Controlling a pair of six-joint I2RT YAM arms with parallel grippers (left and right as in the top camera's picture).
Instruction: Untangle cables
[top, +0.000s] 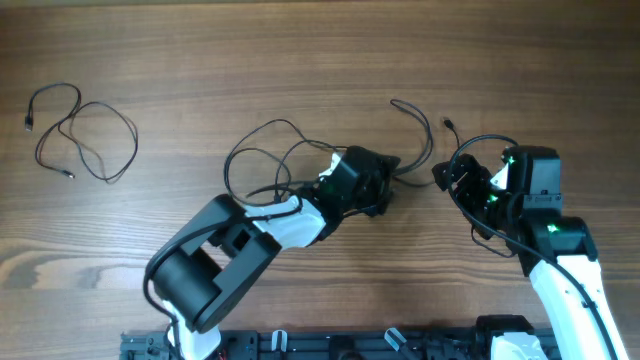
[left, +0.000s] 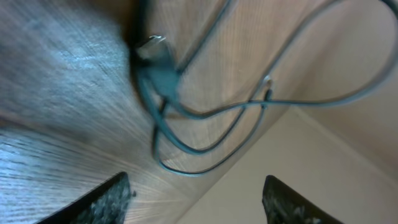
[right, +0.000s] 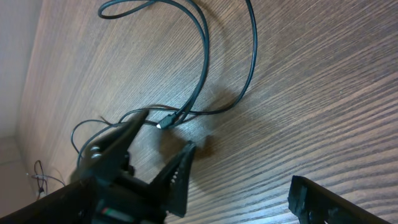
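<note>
Two grippers face each other just right of the middle of the table (top: 300, 60). The left gripper (left: 196, 182) has its jaws apart at a moderate width. Its own wrist view shows nothing between the fingers (left: 113, 200). In the right wrist view, its two ribbed tips flank a silver-tipped plug (right: 165, 124) and the cord behind it, but no pinch on either can be made out. Just to its right, the right gripper (top: 447, 176) has its jaws spread wide and holds nothing. A loose cord end lies on the table just beyond it on the far side.

Immediately left of the left gripper is the tangle (top: 280, 165), several thin black loops crossing one another. One strand arcs from it toward the far right and comes down between the two grippers. Well apart from all this, at the far left of the table, a single cable (top: 80, 135) lies in loose loops and touches no other cord.

Progress, as a judgement: one cable appears freed and set aside, and the central tangle is left to do. How many cords it holds cannot be told. The step in hand looks like taking a plug end so that one cord can be drawn out of the tangle.
</note>
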